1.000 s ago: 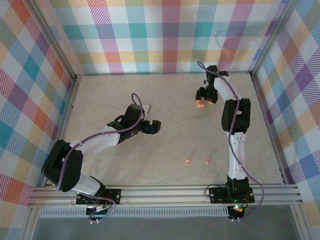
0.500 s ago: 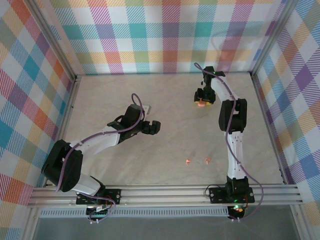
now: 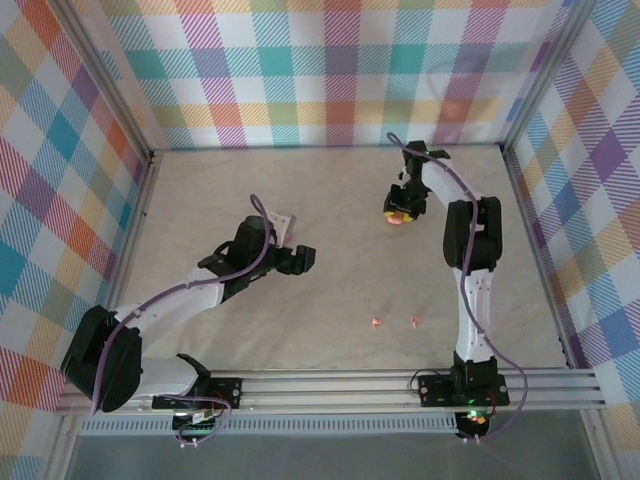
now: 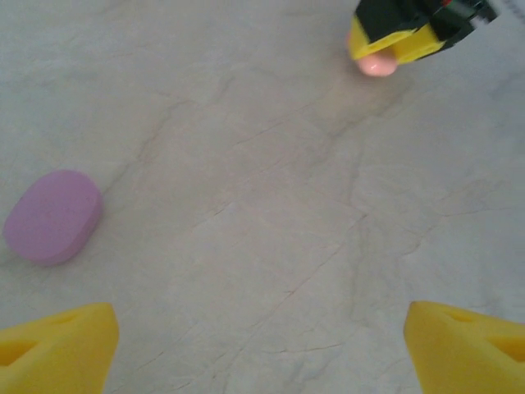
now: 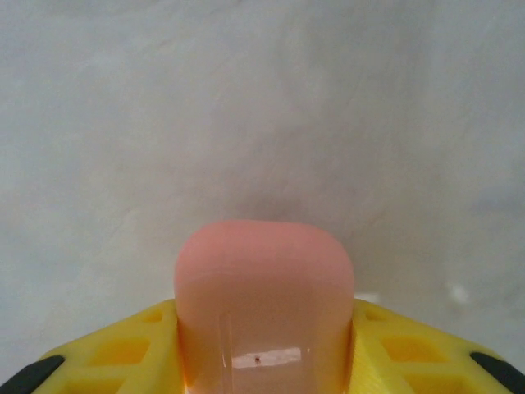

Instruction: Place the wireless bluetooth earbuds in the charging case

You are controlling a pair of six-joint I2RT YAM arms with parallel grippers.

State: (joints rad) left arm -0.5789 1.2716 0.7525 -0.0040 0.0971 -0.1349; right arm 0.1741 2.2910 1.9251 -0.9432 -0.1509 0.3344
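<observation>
A salmon-pink charging case (image 5: pixel 264 295) sits between the yellow fingers of my right gripper (image 5: pixel 264 336), which press on both its sides. From above, that gripper (image 3: pixel 398 212) is right of the middle, in the back half of the table, pointing down at the case (image 3: pixel 397 217). Two salmon-orange earbuds (image 3: pixel 375 322) (image 3: pixel 415 321) lie on the mat near the front. My left gripper (image 3: pixel 299 258) hovers open at mid-table with nothing in it; its yellow fingertips (image 4: pixel 57 349) frame bare mat. A lilac charging case (image 4: pixel 53 216) lies closed on the mat, ahead and to the left of it.
The beige mat (image 3: pixel 330 290) is fenced by checked walls and an aluminium rail (image 3: pixel 330 385) at the front. In the left wrist view the right gripper (image 4: pixel 414 29) with the pink case (image 4: pixel 376 64) stands far ahead.
The right gripper's jaws have closed in on the pink case and shifted slightly left. The left arm has drawn back a little and its jaws have narrowed slightly.
</observation>
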